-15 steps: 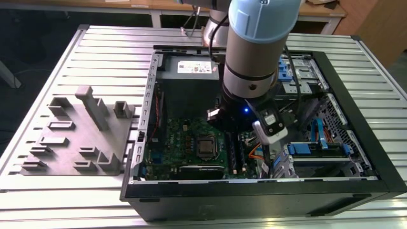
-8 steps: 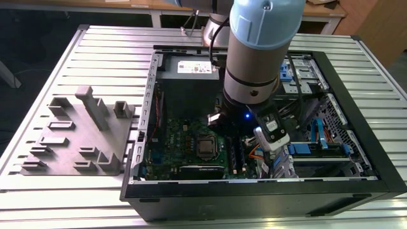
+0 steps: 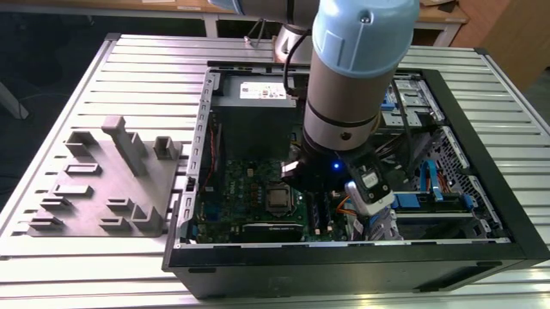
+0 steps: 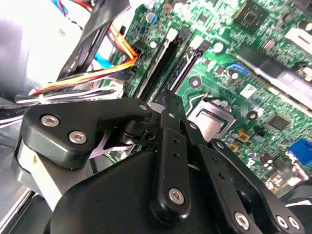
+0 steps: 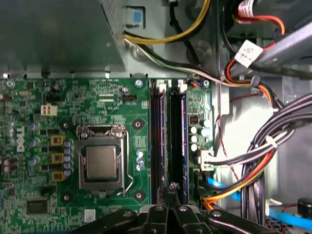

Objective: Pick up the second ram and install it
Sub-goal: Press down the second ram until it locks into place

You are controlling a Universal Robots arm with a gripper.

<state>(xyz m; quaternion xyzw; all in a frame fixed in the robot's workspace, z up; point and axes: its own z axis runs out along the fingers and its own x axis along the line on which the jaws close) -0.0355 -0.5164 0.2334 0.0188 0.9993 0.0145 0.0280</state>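
The exterior view gives us the whole setting, and the wrist views give the detail. From outside we see the arm reaching down into an open computer case. The case lies on a slatted metal surface, with a grey fixture of upright slabs just beside it on the exterior view's left.

The first wrist view looks straight down on the green motherboard. There we make out the processor socket and two long black memory slots side by side. A thin dark strip with a bluish edge stands edge-on in the slot farther from the socket. We take it for the second ram, though end-on we cannot be sure. The jaws are drawn narrow, tips together, right over the near end of the slots, with nothing visible between them. The second wrist view shows the same slots at a slant beyond the black jaw linkage.

Around the surface we see dark floor and a wooden desk behind.

Room inside is tight. A metal power supply box sits at one end of the slots. Bundled cables crowd the side away from the socket (orange, black and white among them). Blue drive latches stand near the arm on the exterior view's right.
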